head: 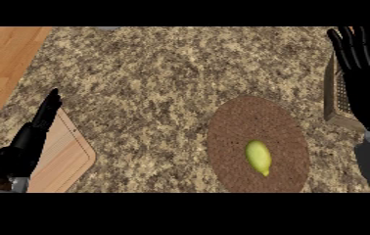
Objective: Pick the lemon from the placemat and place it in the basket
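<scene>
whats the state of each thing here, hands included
lemon: lying on the placemat, not held
placemat: flat on the counter, lemon on it
basket: at right edge, mostly hidden by right hand
right hand: open, fingers up, holding nothing
left hand: open, over cutting board, holding nothing

1. The speckled brown-and-beige granite-look stone counter [145, 82] has a mottled, grainy, matt surface.
2. The round brown woven placemat [282, 126], near right, looks coarse and fibrous, without shine.
3. The yellow-green oval lemon [258, 156] on it has smooth skin with a faint sheen.
4. The pale rectangular wooden cutting board [69, 155], near left, shows smooth, light grain.
5. The tan wicker basket [334, 94] at the right edge looks woven and rough.
6. An orange-brown wooden surface [18, 48], far left, is smooth.
7. The black left hand [33, 131] and black right hand [353, 53] look like matt plastic.
</scene>
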